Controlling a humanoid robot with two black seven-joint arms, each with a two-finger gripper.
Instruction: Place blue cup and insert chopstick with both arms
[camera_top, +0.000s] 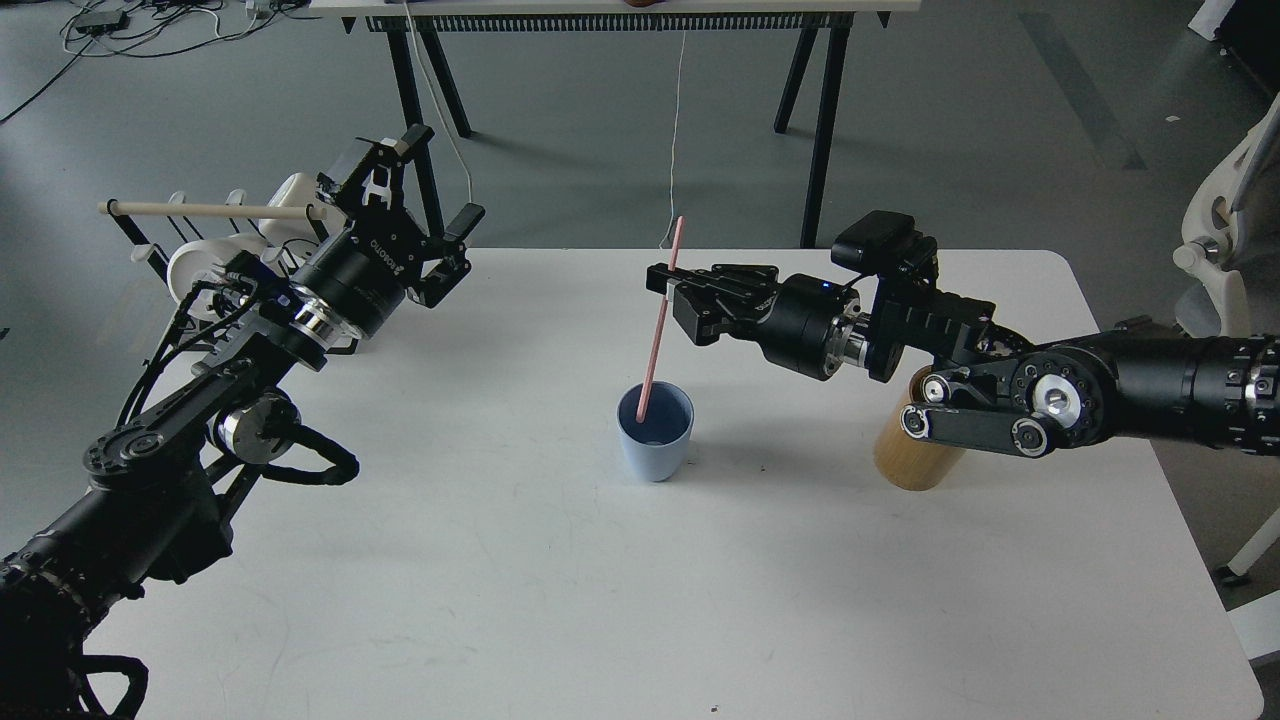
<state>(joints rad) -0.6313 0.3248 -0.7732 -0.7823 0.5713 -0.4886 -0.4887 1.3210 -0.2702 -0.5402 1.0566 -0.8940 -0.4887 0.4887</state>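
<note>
We've got a grey floor (1000, 130) all around the white table (560, 600). At the far side there's another table on black legs (822, 130), with cables (120, 20) trailing far left. A white chair (1235, 210) sits at the right edge.

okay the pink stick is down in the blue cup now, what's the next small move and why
Probably open the right hand and let go: it grips the chopstick near its top, whose lower end already sits inside the upright blue cup. The left hand is open and clear.
</note>
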